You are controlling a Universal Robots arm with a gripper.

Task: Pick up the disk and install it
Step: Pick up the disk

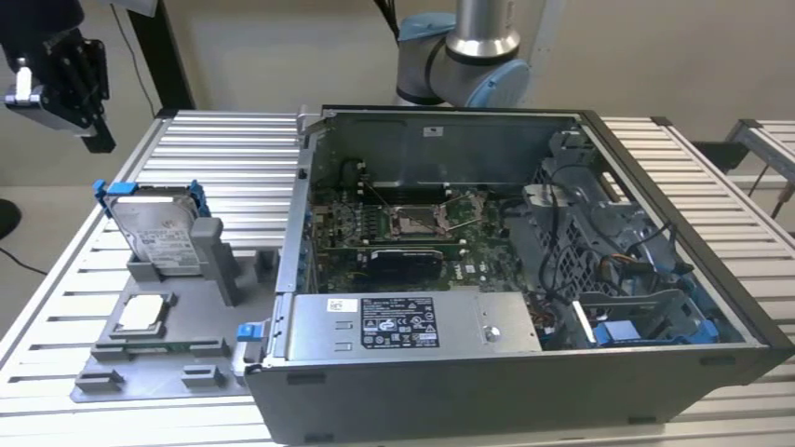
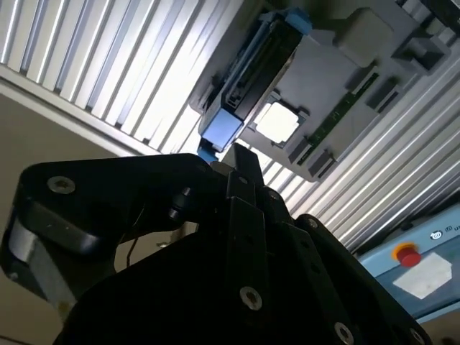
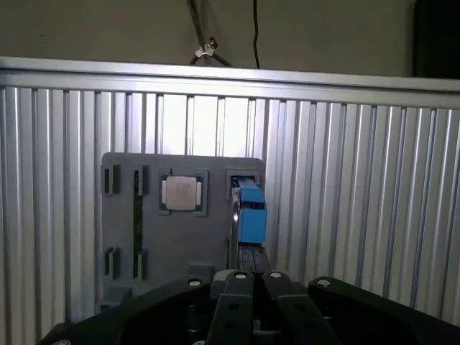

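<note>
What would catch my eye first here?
The big open grey metal computer case with its green circuit board sits in the middle of the exterior view. At that view's left, the silver hard disk in a bright blue plastic frame stands on edge in a grey plastic holder, the robot's black hand up above it.

From where I stand I count one disk (image 1: 159, 228) in its blue carrier and one grey holder tray (image 1: 149, 368). On the tray lies one small square chip (image 1: 141, 312). There is one open computer case (image 1: 497, 400), holding one labelled grey box (image 1: 497, 326), one green board (image 1: 472, 265) and one processor socket (image 1: 416, 219). I see one robot arm (image 1: 478, 47) and one gripper (image 3: 251, 262). One slatted table (image 1: 223, 140) carries everything. In the second wrist view there is one red button (image 2: 407, 255).
</note>
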